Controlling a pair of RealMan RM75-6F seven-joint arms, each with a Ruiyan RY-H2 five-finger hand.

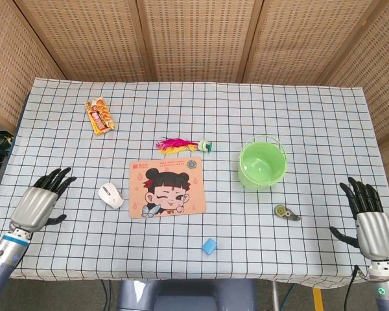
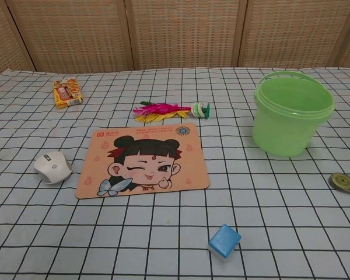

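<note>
The left hand (image 1: 40,201) hovers empty over the checked tablecloth (image 1: 311,103) with its dark fingers spread, near the white computer mouse (image 1: 111,195), which lies just beside the left edge of the orange cartoon-printed mouse pad (image 1: 166,186). The right hand (image 1: 369,222) is likewise empty and spread at the table's right edge, nearest the small round tape dispenser (image 1: 286,212) below the green plastic bucket (image 1: 263,163).

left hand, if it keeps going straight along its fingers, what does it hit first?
Hard to be sure of height from the head view, but the left hand points up and right, above the white mouse. That line looks likely to hit the orange snack packet first, after crossing only checked tablecloth.
</note>
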